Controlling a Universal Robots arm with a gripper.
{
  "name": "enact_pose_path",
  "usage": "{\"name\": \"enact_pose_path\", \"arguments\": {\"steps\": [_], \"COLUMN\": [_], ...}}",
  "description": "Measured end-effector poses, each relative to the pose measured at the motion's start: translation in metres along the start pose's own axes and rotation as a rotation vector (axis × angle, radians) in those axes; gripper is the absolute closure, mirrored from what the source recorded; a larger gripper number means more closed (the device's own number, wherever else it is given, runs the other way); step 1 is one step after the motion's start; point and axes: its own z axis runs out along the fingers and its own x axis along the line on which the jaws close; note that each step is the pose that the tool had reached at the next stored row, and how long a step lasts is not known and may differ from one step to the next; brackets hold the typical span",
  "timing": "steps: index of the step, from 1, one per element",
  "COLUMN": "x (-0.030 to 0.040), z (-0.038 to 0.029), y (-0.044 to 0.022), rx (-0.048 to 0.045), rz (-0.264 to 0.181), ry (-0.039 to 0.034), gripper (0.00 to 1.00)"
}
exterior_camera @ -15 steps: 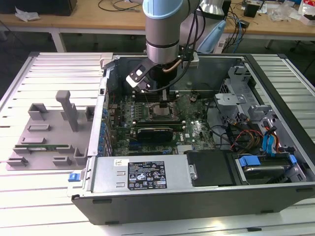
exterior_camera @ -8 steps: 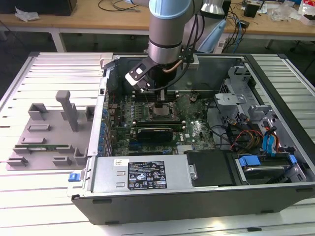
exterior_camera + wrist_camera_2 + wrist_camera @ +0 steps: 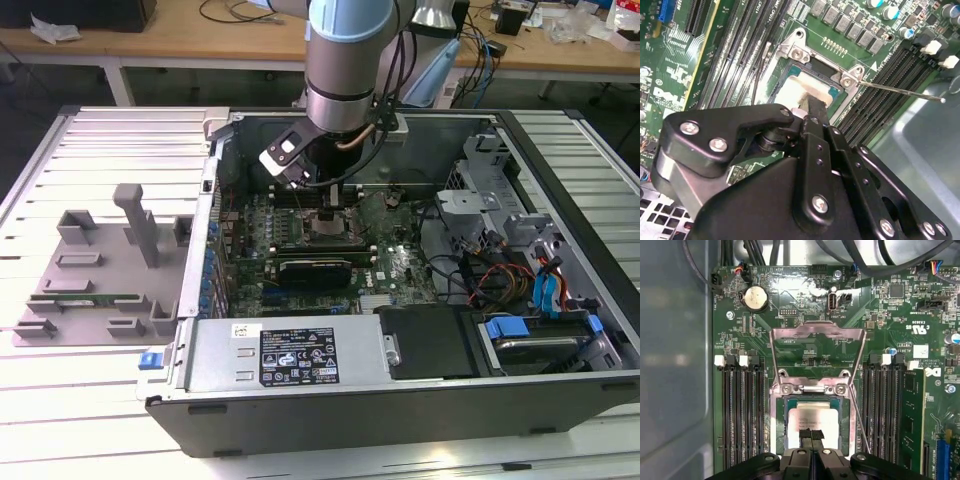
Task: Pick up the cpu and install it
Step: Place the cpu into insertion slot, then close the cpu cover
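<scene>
The cpu (image 3: 812, 416) is a silvery square with a thin green rim, lying flat in the black socket on the motherboard (image 3: 890, 315). It also appears under the fingers in the second wrist view (image 3: 790, 90). My gripper (image 3: 811, 436) hangs right over the cpu's near edge with its two black fingers pressed together and nothing visible between them. In the exterior view the gripper (image 3: 330, 207) reaches down into the open computer case (image 3: 400, 400) above the socket (image 3: 330, 230). The metal load plate (image 3: 815, 340) stands flipped open behind the socket. Its thin lever (image 3: 900, 90) sticks out to one side.
Black memory slots (image 3: 742, 405) flank the socket, and a green memory stick (image 3: 912, 410) sits in one. A grey tray (image 3: 90, 270) with another memory stick (image 3: 85, 298) lies at the exterior view's left. Cables (image 3: 490, 275) and drive bays crowd the case's right side.
</scene>
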Motion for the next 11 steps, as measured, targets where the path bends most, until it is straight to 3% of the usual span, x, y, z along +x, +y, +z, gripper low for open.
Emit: {"name": "enact_pose_path", "arguments": {"steps": [2,5,7,11], "x": [0.0001,0.0001,0.0003,0.0003], "z": [-0.0058,-0.0058,-0.0099,-0.0104], "y": [0.0,0.0048,0.0052,0.0051], "rx": [0.0,0.0006,0.0005,0.0006], "rz": [0.0,0.0,0.0,0.0], "ry": [-0.0001,-0.0003,-0.0001,-0.0003], "gripper": [0.89,0.89,0.89,0.89]}}
